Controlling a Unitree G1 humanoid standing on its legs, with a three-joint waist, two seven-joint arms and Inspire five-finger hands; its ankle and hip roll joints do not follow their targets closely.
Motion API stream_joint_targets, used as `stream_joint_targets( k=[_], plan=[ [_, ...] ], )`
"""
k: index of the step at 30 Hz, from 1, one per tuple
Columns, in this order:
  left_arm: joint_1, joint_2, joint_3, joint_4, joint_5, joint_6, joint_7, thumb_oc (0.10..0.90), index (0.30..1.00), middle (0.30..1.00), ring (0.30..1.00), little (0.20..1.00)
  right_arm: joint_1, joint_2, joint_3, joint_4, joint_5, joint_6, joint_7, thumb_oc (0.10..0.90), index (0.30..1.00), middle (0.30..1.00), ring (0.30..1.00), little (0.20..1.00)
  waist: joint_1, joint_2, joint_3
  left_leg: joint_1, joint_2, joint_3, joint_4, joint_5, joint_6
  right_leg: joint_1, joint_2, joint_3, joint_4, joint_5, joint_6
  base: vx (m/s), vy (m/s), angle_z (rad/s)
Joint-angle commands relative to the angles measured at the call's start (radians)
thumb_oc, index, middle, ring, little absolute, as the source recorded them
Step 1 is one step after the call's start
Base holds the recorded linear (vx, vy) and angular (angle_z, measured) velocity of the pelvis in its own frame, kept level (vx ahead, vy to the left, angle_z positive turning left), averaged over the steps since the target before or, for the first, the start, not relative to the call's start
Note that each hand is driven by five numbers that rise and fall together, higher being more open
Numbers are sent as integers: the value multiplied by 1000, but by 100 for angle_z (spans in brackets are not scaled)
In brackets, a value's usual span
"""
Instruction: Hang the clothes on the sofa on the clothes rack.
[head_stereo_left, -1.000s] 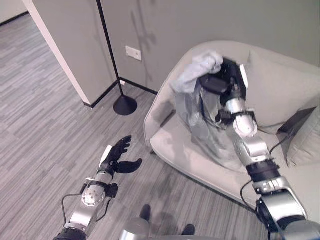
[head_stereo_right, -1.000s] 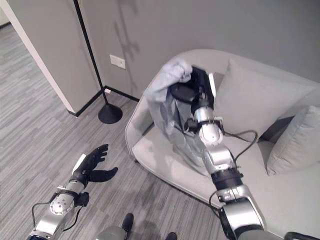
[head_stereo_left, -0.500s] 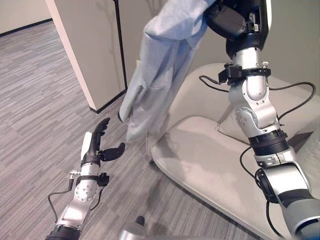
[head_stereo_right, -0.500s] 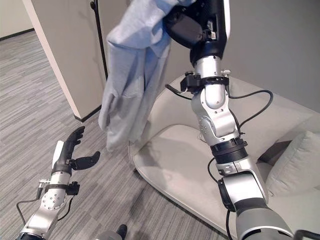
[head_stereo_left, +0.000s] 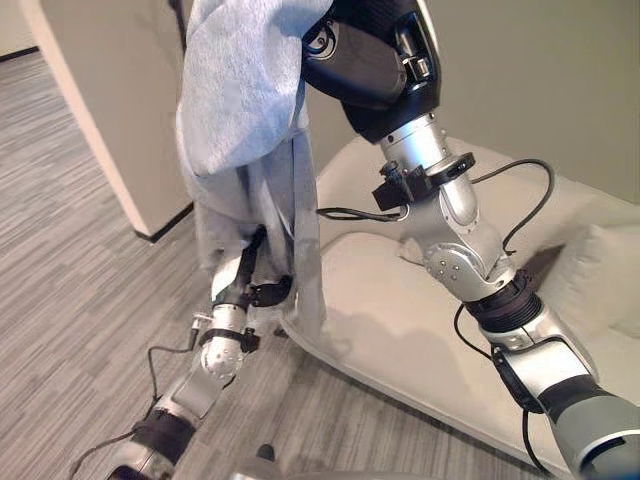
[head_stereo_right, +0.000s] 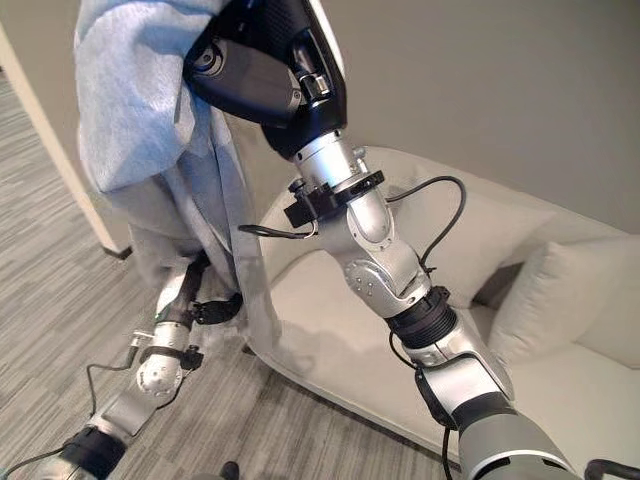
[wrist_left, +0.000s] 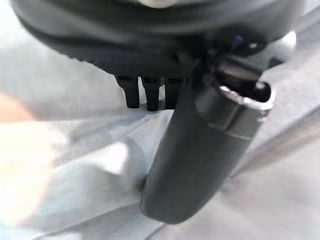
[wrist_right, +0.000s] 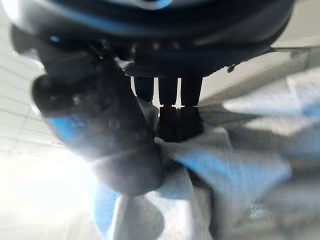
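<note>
The right hand (head_stereo_left: 365, 60), fingers curled tight into its bunched top, holds the light grey fabric garment (head_stereo_left: 245, 110) high beside the beige upholstered sofa (head_stereo_left: 400, 330), while the left hand (head_stereo_left: 250, 285) is open against its hanging folds lower down.

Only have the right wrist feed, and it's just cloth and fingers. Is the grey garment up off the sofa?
Observer: Yes. The right hand is raised high, shut on the light grey fabric garment, which hangs down in front of the beige upholstered sofa.
Operator: Where's the left hand?
Observer: The left hand is low, up against the garment's lower part.
Operator: Anything on the sofa?
Observer: A beige cushion leans at its back.
</note>
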Motion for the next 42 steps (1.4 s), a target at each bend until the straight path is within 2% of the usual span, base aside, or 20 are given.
stream_joint_targets(
  k=[1,3,7,8,9,13,14,22,27,31,32,33,34,35,38,39,40,41,42],
  plan=[
    [-169,-15,28,99,79,-5,132,800,900,900,900,900,-49,7,-62,-105,86,-169,59,400,300,300,300,300,-4,0,-101,-80,-40,-10,16,-26,28,146,29,-74,80,-191,-7,0,13,-20],
    [-199,-17,43,138,111,31,179,800,900,900,900,900,4,-14,-52,-171,139,-185,116,400,300,300,300,300,-25,-2,-103,-77,-34,4,15,-29,29,137,29,-60,89,-188,-4,7,8,-19],
    [-211,-20,79,174,89,45,210,800,900,900,900,900,67,-9,-61,-231,172,-203,148,400,300,300,300,300,-47,-2,-107,-70,-26,23,14,-34,31,126,31,-38,90,-183,-2,3,-4,-15],
    [-211,-20,79,174,89,45,210,478,418,418,418,418,68,-9,-61,-232,172,-203,147,400,300,300,300,300,-47,-2,-108,-70,-25,24,13,-34,31,126,31,-37,90,-183,-2,12,0,-22],
    [-206,-18,90,173,80,41,213,400,300,300,300,300,71,-12,-59,-238,175,-207,151,400,300,300,300,300,-51,-2,-109,-68,-24,29,13,-35,31,124,32,-33,90,-182,-2,6,-6,-11],
    [-187,-6,148,158,9,28,229,400,300,300,300,300,79,-34,-54,-250,177,-208,150,400,300,300,300,300,-69,1,-111,-60,-12,49,13,-37,29,117,38,-7,90,-182,-3,-7,-21,-13],
    [-172,-8,187,136,-37,19,244,400,300,300,300,300,82,-50,-51,-250,180,-205,147,400,300,300,300,300,-73,1,-111,-57,-5,54,14,-35,26,116,41,0,89,-184,-6,-9,-25,-18],
    [-113,2,284,9,-86,7,274,400,300,300,300,300,91,-84,-49,-252,172,-187,125,400,300,300,300,300,-66,0,-113,-62,9,53,14,-19,11,121,57,-1,78,-193,-16,-26,-63,-7],
    [-74,44,400,-90,-103,16,321,400,300,300,300,300,101,-95,-52,-258,189,-177,124,400,300,300,300,300,-47,6,-110,-77,18,38,15,4,-8,127,73,-18,71,-203,-29,-34,-84,2],
    [-14,98,546,-217,-84,34,385,400,300,300,300,300,139,-99,-60,-266,204,-155,140,400,300,300,300,300,-8,13,-94,-101,23,11,15,35,-29,137,89,-45,60,-213,-41,-47,-104,11],
    [23,114,595,-258,-68,36,402,400,300,300,300,300,143,-120,-55,-271,216,-144,157,400,300,300,300,300,16,18,-80,-118,23,-5,14,54,-39,140,96,-58,49,-210,-45,-47,-76,22],
    [26,112,597,-262,-67,37,401,400,300,300,300,300,143,-120,-54,-271,217,-144,158,400,300,300,300,300,14,19,-81,-118,23,-7,14,55,-40,141,97,-60,47,-209,-46,-83,-96,33],
    [67,113,623,-310,-54,31,395,400,300,300,300,300,148,-144,-58,-276,221,-137,171,400,300,300,300,300,36,27,-60,-141,20,-27,13,73,-49,143,102,-75,28,-202,-47,-54,-38,31],
    [69,111,625,-313,-53,32,394,400,300,300,300,300,148,-145,-57,-276,222,-137,172,400,300,300,300,300,34,29,-60,-141,20,-30,13,74,-50,144,103,-77,25,-201,-47,-97,-42,29],
    [138,110,650,-387,-22,5,364,400,300,300,300,300,162,-180,-71,-272,214,-132,194,400,300,300,300,300,74,60,-5,-201,9,-69,14,113,-75,133,100,-125,11,-193,-48,-197,15,40],
    [145,89,646,-413,-20,-23,345,400,300,300,300,300,198,-215,-96,-256,184,-135,188,400,300,300,300,300,79,85,33,-247,0,-61,17,131,-85,111,84,-185,10,-179,-47,-240,65,53],
    [144,88,645,-413,-20,-23,345,400,300,300,300,300,200,-217,-97,-258,184,-135,187,400,300,300,300,300,77,86,33,-248,-2,-65,17,132,-85,111,84,-189,10,-180,-47,-261,141,96],
    [154,76,647,-441,-17,-44,329,400,300,300,300,300,266,-265,-122,-252,149,-139,185,400,300,300,300,300,53,99,47,-234,28,41,18,105,-75,94,58,-236,12,-179,-42,-111,123,127],
    [180,73,654,-451,-9,-50,325,400,300,300,300,300,308,-278,-137,-256,141,-140,189,400,300,300,300,300,44,103,50,-218,49,72,29,87,-67,86,45,-252,14,-171,-38,-108,126,165]
  ],
)
